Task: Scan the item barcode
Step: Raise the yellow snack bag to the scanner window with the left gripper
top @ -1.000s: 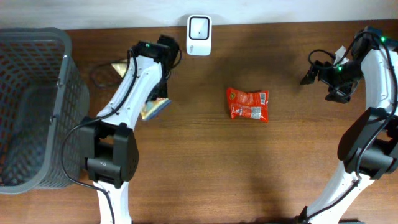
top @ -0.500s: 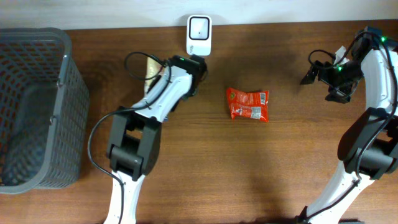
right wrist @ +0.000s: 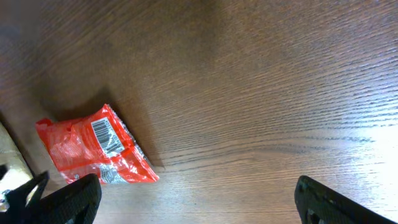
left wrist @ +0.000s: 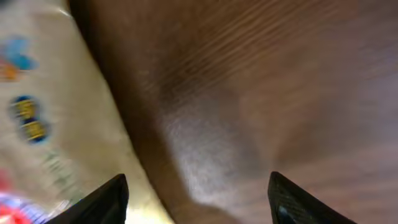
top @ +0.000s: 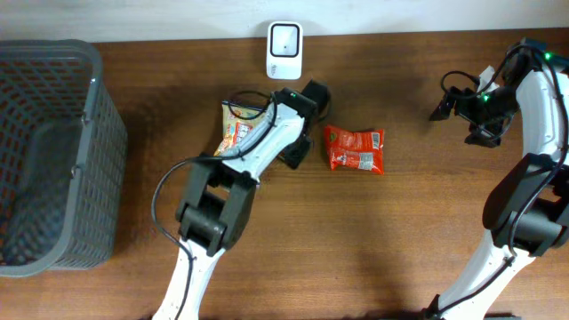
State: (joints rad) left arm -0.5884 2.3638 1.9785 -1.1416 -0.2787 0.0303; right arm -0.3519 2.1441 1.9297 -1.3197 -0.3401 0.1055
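Observation:
A cream and yellow snack packet [top: 234, 132] lies flat on the table below and left of the white scanner [top: 284, 38]; my left arm crosses its right edge. My left gripper [top: 297, 152] hangs just right of it, open, nothing between its fingers. In the left wrist view the packet [left wrist: 37, 124] fills the left side, blurred, and the gripper [left wrist: 199, 200] is open over bare wood. A red packet [top: 354, 148] lies to the right with its barcode [right wrist: 106, 134] facing up. My right gripper [top: 442, 108] stays open at the far right, apart from the red packet [right wrist: 93, 152].
A tall grey mesh basket [top: 53, 151] takes up the left end of the table. The scanner stands at the back edge by the wall. A black cable [top: 244, 100] loops beside the left wrist.
My left arm swung right from near the basket, carrying the cream packet. Its jaws opened and the packet now lies on the table. The right arm has not moved.

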